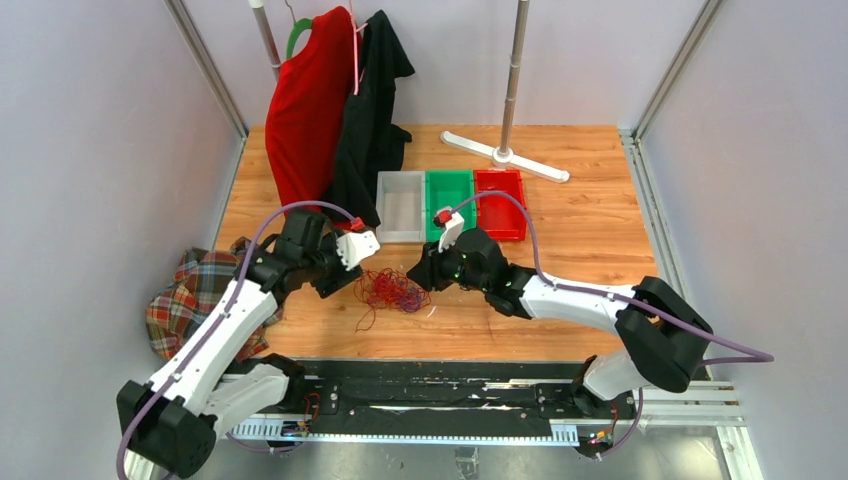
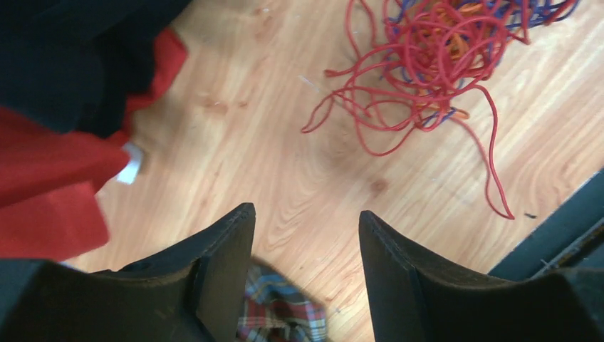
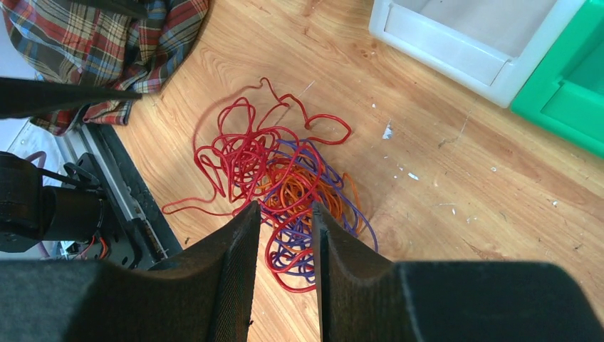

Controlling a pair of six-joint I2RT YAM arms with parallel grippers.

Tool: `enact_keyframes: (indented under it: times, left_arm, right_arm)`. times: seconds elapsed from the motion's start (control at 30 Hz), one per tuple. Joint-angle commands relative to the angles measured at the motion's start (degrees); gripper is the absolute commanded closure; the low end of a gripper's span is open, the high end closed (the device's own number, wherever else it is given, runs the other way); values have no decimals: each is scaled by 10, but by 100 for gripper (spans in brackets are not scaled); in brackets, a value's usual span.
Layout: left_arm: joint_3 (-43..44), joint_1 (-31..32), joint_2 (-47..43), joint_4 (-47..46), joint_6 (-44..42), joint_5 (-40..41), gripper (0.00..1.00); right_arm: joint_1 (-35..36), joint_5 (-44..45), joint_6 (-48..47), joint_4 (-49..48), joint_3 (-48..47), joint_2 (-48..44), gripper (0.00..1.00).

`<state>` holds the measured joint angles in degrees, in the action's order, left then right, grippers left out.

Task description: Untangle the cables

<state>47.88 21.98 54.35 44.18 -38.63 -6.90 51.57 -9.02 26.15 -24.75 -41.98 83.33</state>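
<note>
Left gripper [image 2: 306, 214]: fingers apart, empty, near the cables [image 1: 392, 290]. Right gripper [image 3: 285, 208]: fingers narrowly apart over this red, orange and purple tangle on the table [image 1: 585, 200]. Beyond: white bin [image 1: 401, 206], green bin [image 1: 451, 195], red bin [image 1: 500, 204].

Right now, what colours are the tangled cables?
Red, orange and purple cables; clearest in the right wrist view.

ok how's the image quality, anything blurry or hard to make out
Top external: even light, no glare, but the cables are small and their strands hard to separate. Left wrist: cables fairly sharp, the red shirt at the left looks soft, the left hand dark and featureless. Right wrist: cables clearest here, colours easy to tell; the right hand nearly black.
</note>
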Motion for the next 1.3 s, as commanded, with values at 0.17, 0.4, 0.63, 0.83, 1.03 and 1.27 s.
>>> enact_keyframes:
  times: [0.17,0.4,0.63,0.83,1.03,1.27]
  left_arm:
    - [10,-4,113,21,-10,-151,35]
    - [-10,-5,159,-37,20,-140,40]
    - [-24,-24,157,-100,52,-156,78]
    - [19,-31,143,-49,58,-176,99]
    - [79,-32,110,18,74,-208,99]
    - [98,-32,92,64,50,-203,99]
  right_arm:
    - [-2,16,-28,36,-31,-4,68]
    - [-2,17,-32,45,-35,-3,69]
    - [-2,1,-28,45,-40,1,71]
    - [-2,-13,-21,31,-38,2,71]
    - [4,-30,-16,17,-50,24,58]
    - [22,-40,-15,-5,-66,50,48]
